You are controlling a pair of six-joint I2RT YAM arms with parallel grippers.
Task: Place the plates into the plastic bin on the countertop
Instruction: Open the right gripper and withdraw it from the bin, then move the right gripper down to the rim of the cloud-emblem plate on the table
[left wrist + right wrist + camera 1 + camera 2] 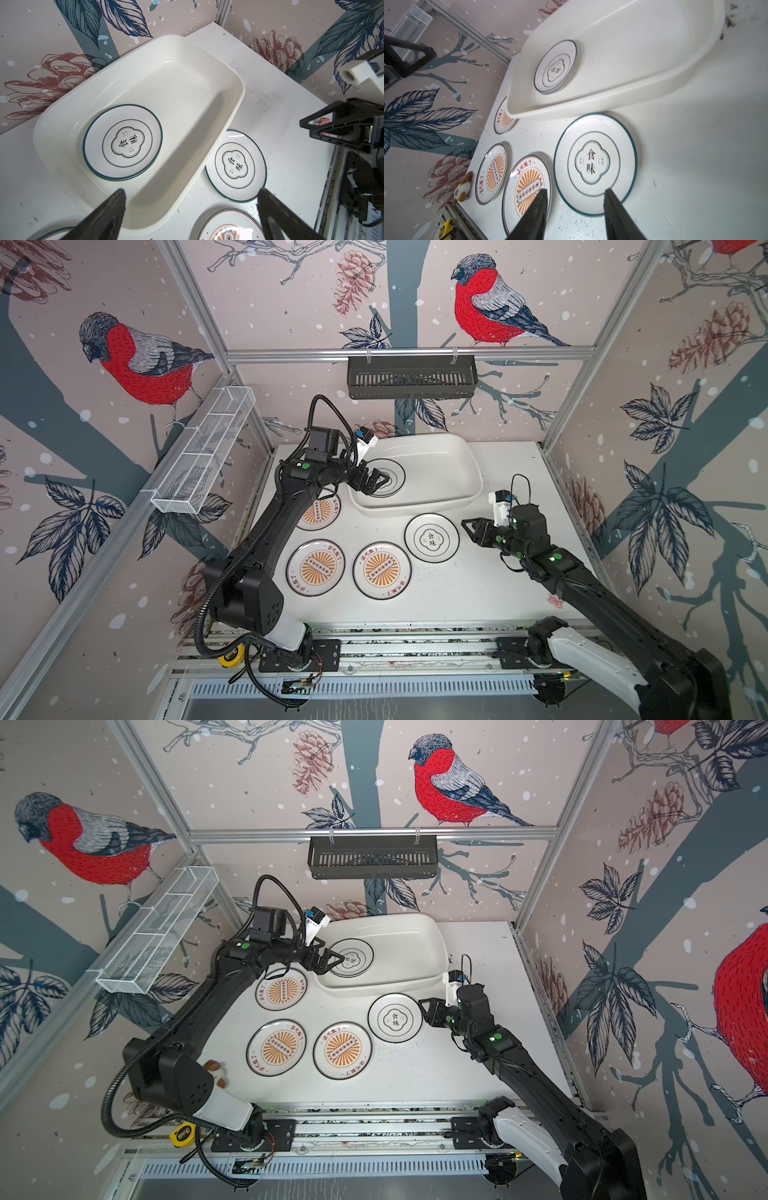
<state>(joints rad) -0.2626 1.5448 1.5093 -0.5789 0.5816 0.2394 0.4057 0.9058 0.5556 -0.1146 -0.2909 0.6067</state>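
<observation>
- The right gripper (pixel 575 190) lies closest to the lens in the right wrist view. Its two dark fingers (pixel 533 216) stand moderately apart with nothing between them, poised above the near rim of the quatrefoil plate (pixel 595 164).
- That plate lies flat on the countertop (pixel 478 589), just beside the near wall of the plastic bin (pixel 440 464). I cannot tell whether its far edge slips under the flared lip.
- The step in hand looks like a rim grasp on this plate. A flat plate gives little to bite, so I would bring one finger low against the counter under the raised rim and the other on top. Close only once the rim sits deep between the pads.
- The glaze is likely slippery, so tilt gently and lift high enough to clear the bin wall before moving over it.
- The left gripper (pixel 376 481) hangs spread wide and empty over the bin's left end, above the stack of plates (pixel 122 142) already inside. The bin's bare right half is the safer target, well apart from that arm.
- Three sunburst plates (pixel 381 570) wait on the counter to the left of the quatrefoil one. The nearest sits just beside it, so keep the outer finger from nudging it.
</observation>
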